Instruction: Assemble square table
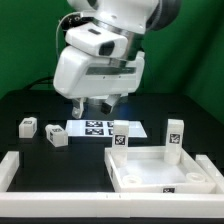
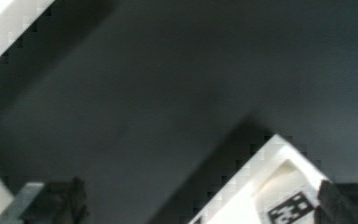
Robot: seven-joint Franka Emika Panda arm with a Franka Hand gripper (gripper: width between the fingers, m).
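The white square table top [image 1: 165,172] lies rim up at the front of the exterior view's right. Two tagged white legs [image 1: 119,138] [image 1: 175,131] stand upright at its two far corners. Two more legs [image 1: 28,126] [image 1: 55,137] lie loose on the black table at the left. My gripper [image 1: 91,108] hangs open and empty above the table, in front of the marker board [image 1: 105,128]. In the wrist view my gripper [image 2: 197,205] shows its fingertips [image 2: 48,200] far apart over bare black table. A white tagged corner [image 2: 282,195] lies near one of them; I cannot tell which piece it is.
A long white U-shaped rail [image 1: 12,170] runs along the left, front and right of the table. A white strip [image 2: 5,40] crosses a corner of the wrist view. A green wall stands behind the arm.
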